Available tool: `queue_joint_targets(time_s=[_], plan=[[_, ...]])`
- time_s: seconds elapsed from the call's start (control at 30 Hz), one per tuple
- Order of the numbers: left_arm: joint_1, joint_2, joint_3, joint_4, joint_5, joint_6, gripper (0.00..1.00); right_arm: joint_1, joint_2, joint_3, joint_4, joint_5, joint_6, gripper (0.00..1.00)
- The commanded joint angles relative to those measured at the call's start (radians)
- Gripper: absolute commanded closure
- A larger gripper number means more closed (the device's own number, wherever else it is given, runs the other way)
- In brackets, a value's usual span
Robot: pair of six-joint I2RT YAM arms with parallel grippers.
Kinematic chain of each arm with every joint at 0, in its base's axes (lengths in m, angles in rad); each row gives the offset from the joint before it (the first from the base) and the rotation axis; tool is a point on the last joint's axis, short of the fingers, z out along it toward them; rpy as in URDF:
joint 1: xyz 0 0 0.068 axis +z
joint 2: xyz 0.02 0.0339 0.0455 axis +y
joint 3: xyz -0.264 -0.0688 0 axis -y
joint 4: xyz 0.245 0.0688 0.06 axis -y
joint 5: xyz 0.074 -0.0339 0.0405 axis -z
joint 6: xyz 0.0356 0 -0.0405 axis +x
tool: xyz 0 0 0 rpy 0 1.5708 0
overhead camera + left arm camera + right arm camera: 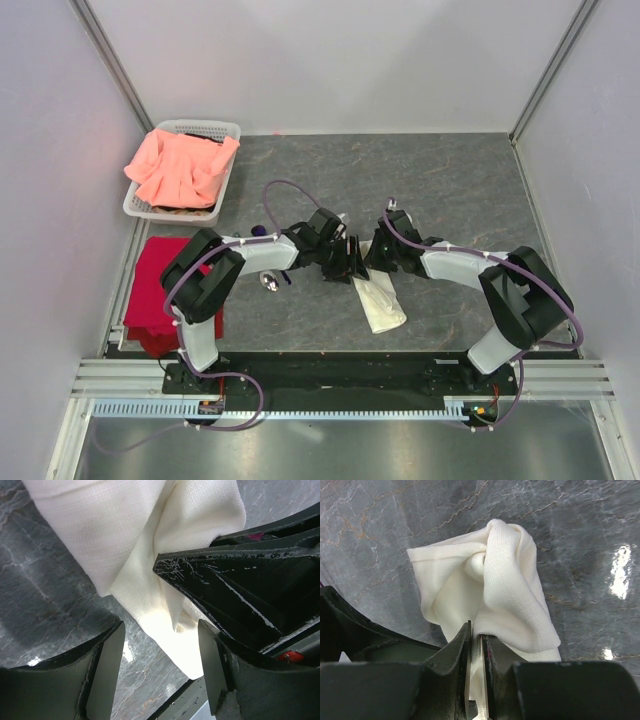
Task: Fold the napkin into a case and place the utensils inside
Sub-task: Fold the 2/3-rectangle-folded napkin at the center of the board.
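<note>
Overhead and wrist views of the two arms meeting at mid-table. The napkin, folded into a narrow cream-white strip, lies on the grey marbled table just in front of the two grippers, its far end bunched and lifted between them. The right gripper has its jaws pressed nearly together, pinching a thin fold of the napkin, which rises in a crumpled hump beyond the fingertips. The left gripper stands with its jaws spread wide and nothing between its pads; the napkin hangs just beyond them, beside the dark body of the right gripper. A spoon with a shiny silver bowl lies under the left arm, apart from the napkin. At the left edge are a red cloth and, behind it, a white basket holding a salmon-pink cloth.
</note>
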Motion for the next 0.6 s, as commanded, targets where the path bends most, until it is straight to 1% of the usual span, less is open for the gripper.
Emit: queue_joint_targets(time_s=[0.0,0.07,0.17,0.27,0.3,0.4,0.43,0.5,0.53,0.57], plan=[[-0.001,0.037,0.048,0.067,-0.017,-0.040,0.32,0.017,-0.026,-0.002,0.032,-0.021,0.027,0.80],[-0.003,0.052,0.051,0.062,-0.026,-0.041,0.37,0.017,-0.033,-0.001,0.032,-0.019,0.033,0.80],[-0.001,0.072,0.048,0.047,-0.047,-0.052,0.39,0.017,-0.037,0.005,0.020,-0.019,0.048,0.80],[-0.001,0.084,0.031,0.065,-0.047,-0.063,0.42,0.017,-0.035,0.004,0.024,-0.027,0.078,0.80],[-0.001,0.088,0.024,0.071,-0.049,-0.064,0.43,0.019,-0.037,0.004,0.024,-0.027,0.079,0.77],[-0.001,0.088,0.007,0.072,-0.046,-0.066,0.53,0.019,-0.047,-0.001,0.026,-0.022,0.078,0.74],[-0.001,0.086,0.001,0.097,-0.047,-0.064,0.58,0.019,-0.052,0.004,0.012,-0.019,0.069,0.73],[0.000,0.078,-0.014,0.099,-0.050,-0.055,0.64,0.017,-0.057,0.022,-0.012,-0.012,0.021,0.67],[-0.001,0.077,-0.021,0.099,-0.047,-0.050,0.72,0.017,-0.058,0.047,-0.044,-0.010,0.006,0.65],[0.000,0.078,-0.025,0.101,-0.044,-0.049,0.73,0.015,-0.061,0.064,-0.064,-0.007,-0.029,0.62]])
